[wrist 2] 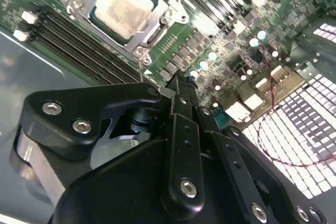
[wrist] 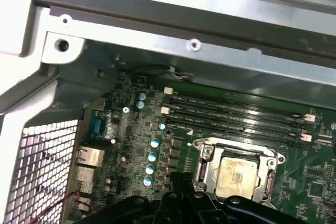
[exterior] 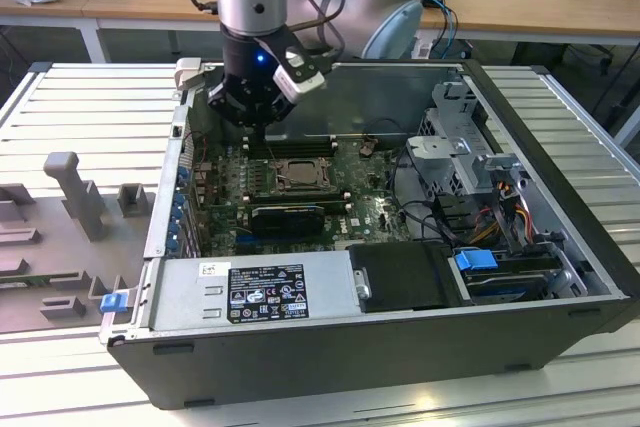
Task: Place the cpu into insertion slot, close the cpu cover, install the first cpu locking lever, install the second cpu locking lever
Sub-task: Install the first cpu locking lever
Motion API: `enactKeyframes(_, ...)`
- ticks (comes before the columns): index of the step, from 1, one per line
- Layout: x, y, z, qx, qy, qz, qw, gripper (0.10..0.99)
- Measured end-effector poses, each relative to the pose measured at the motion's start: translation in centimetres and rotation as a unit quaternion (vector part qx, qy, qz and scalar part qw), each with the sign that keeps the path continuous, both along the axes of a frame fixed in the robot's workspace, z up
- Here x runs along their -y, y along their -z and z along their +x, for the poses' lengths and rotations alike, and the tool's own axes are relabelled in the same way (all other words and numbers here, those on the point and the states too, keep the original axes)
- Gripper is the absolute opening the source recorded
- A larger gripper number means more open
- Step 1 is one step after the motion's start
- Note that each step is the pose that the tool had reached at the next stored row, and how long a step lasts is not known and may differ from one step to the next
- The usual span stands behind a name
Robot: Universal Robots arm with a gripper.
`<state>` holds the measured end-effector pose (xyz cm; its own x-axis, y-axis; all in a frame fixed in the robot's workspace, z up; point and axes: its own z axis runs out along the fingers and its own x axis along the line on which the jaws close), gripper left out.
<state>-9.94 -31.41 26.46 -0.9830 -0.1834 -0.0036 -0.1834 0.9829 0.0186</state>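
Note:
The cpu (exterior: 300, 175) shows its pale metal top (wrist 2: 123, 9) and lies flat in the insertion slot on the green motherboard. The slot itself is hidden beneath it. The cpu cover (wrist 2: 157, 27), a metal frame with a square window, lies down around the chip (wrist: 236, 174) in both wrist views. My gripper (exterior: 262, 127) hangs just above the board, over the memory slots beside the socket and apart from the chip. Its black fingers (wrist 2: 181, 85) are shut together with nothing between them.
The open computer case (exterior: 560, 197) walls in the board on all sides. Long black memory slots (wrist: 236, 116) run beside the socket. A black expansion card (exterior: 288, 217) and a power supply (exterior: 260, 292) lie below the socket in the exterior view; drive cages and cables (exterior: 480, 197) crowd its right.

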Motion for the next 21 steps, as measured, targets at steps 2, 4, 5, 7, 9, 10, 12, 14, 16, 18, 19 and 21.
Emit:
enactKeyframes(2, -0.06, 0.05, -0.34, 0.0001, 0.0, 0.0005, 1.0, 0.106)
enactKeyframes(4, -0.12, 0.07, -0.57, 0.0, 0.0, 0.0009, 1.0, 0.106)
enactKeyframes(5, -0.24, 0.11, -0.69, 0.0001, 0.0, 0.0012, 1.0, 0.106)
enactKeyframes(7, -0.57, 0.25, -0.71, 0.0001, 0.0, 0.0015, 1.0, 0.106)
enactKeyframes(9, -0.92, 0.41, -0.71, 0.0001, 0.0, 0.0019, 1.0, 0.106)
enactKeyframes(10, -1.11, 0.51, -0.71, 0.0001, 0.0, 0.0024, 1.0, 0.106)
enactKeyframes(12, -1.36, 0.57, -0.71, 0.0001, 0.0, 0.0028, 1.0, 0.106)
enactKeyframes(14, -1.67, 0.6, -0.71, 0.0001, 0.0, 0.0028, 1.0, 0.106)
enactKeyframes(16, -2.29, 0.61, -0.7, 0.0001, 0.0, 0.0028, 1.0, 0.106)
enactKeyframes(18, -2.46, 0.64, -0.37, 0.0001, 0.0, 0.0028, 1.0, 0.106)
enactKeyframes(19, -2.49, 0.66, 0.25, 0.0001, 0.0, 0.0027, 1.0, 0.106)
enactKeyframes(21, -2.54, 0.72, 1.96, 0.0001, 0.001, 0.0028, 1.0, 0.106)
